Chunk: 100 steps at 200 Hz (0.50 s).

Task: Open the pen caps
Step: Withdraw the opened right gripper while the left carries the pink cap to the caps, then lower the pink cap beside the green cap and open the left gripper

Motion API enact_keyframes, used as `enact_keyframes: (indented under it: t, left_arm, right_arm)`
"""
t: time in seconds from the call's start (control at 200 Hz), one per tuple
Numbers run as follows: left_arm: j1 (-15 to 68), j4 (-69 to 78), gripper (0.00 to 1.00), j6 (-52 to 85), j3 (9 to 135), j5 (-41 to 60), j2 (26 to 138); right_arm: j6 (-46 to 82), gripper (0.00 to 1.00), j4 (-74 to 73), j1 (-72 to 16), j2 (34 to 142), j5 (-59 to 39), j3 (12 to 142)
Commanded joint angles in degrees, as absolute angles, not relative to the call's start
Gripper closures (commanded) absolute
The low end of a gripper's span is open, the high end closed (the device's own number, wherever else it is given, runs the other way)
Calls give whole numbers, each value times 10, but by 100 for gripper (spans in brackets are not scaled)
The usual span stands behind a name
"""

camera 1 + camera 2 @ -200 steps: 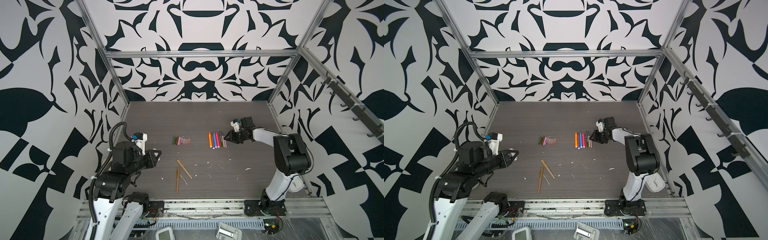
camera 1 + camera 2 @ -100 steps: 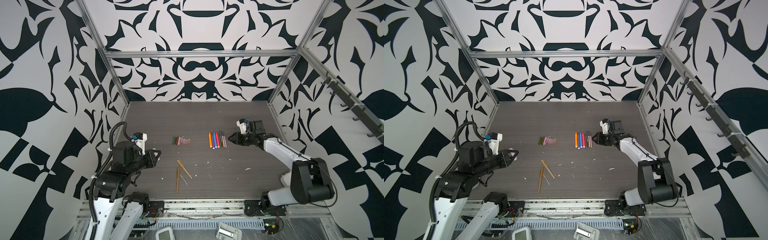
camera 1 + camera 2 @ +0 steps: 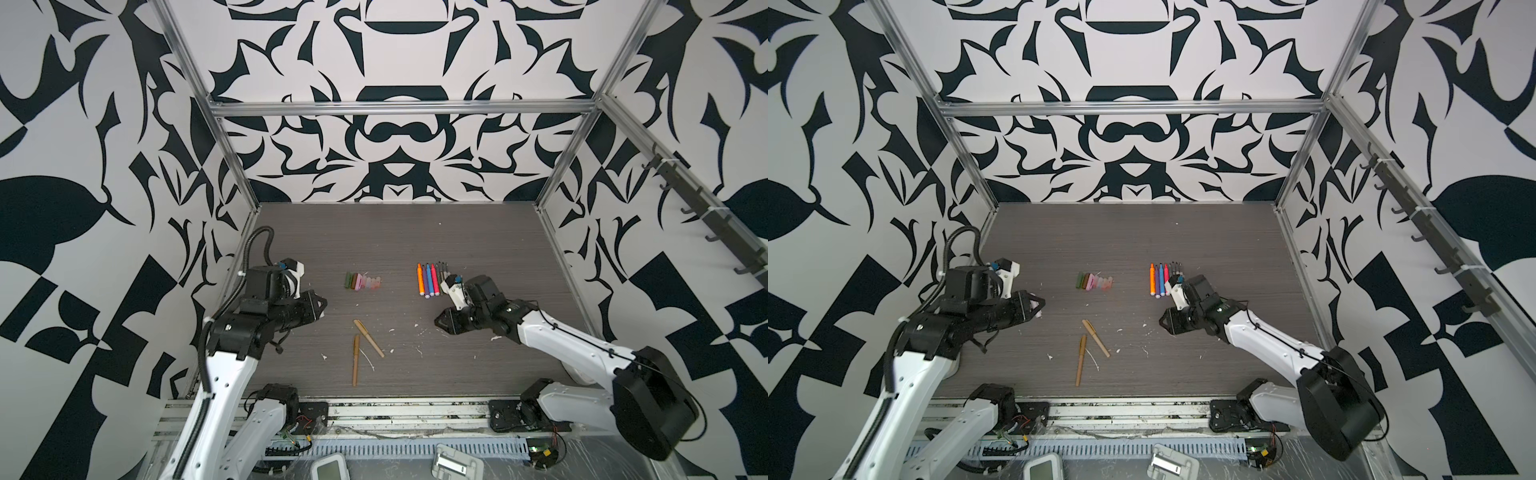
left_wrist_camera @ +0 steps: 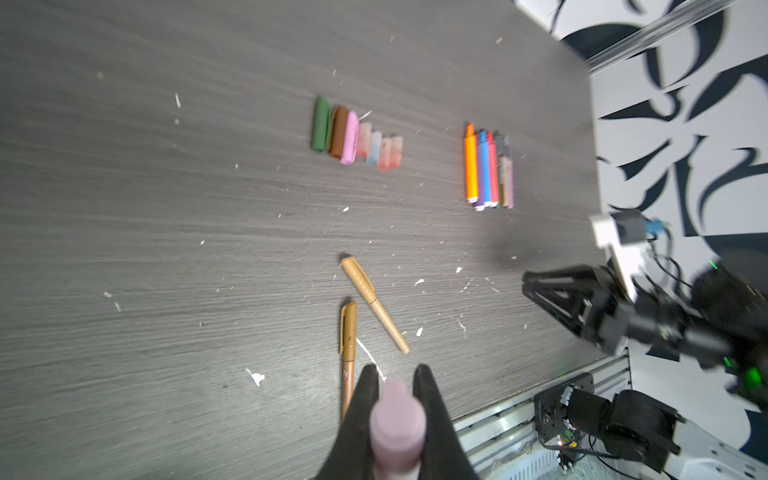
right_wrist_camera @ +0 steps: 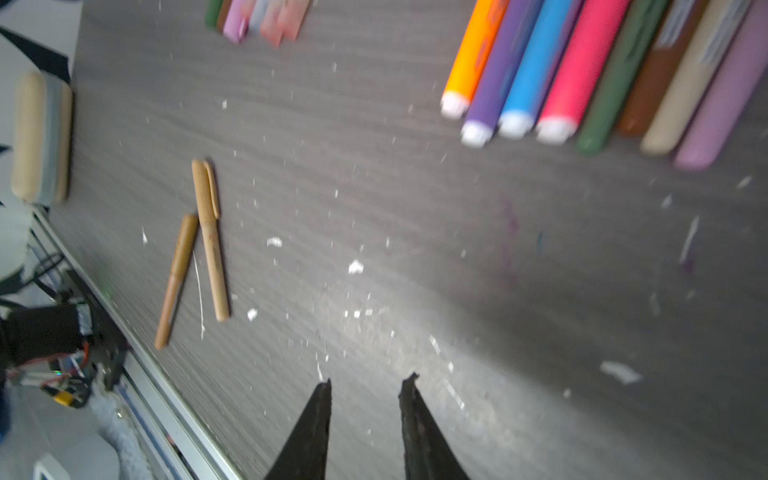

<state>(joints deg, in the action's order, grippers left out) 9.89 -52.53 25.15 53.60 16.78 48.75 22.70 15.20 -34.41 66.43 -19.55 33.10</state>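
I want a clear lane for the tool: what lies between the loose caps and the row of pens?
Nothing but bare table with a few white flecks separates the loose caps from the row of pens; both top views show it.

The left arm [image 3: 226,374], lower left of frame, and the right arm [image 3: 569,338], lower right, have white moulded links joined by black cylindrical joint housings [image 3: 648,405]. A black corrugated conduit [image 3: 254,243] loops above the left arm. A thin black cable [image 3: 555,327] runs along the right arm's white link. Each wrist carries a white camera block [image 3: 454,289] with a blue connector. The left gripper [image 3: 323,305] and right gripper [image 3: 437,322] are black. The fingers [image 5: 313,432] taper to rough-edged points. Green indicator lights [image 4: 753,376] glow on the right arm, at the right edge of the left wrist view.
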Motion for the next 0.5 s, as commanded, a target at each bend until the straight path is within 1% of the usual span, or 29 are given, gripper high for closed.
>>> enact_keyframes:
  t: [0.0,0.095,0.235,0.325,0.365,0.495]
  left_arm:
    - [91,-541,100,248,551,180,536]
    - [90,-512,100,257,569,171,596]
    - [90,-453,100,262,620,175,735]
    - [91,-464,100,238,708,188,862]
    - [90,-492,100,225,750,187,914]
    - [90,-547,100,186,883,147,1051]
  right_arm:
    - [254,68,171,-376,600,-145,293]
    - [270,68,190,-391,531,-130,250]
    - [303,67,152,-395,440,-167,188]
    - [298,67,154,-398,414,-187,185]
    - [296,67,146,-399,409,-194,180]
    - [289,67,133,-406,414,-180,175]
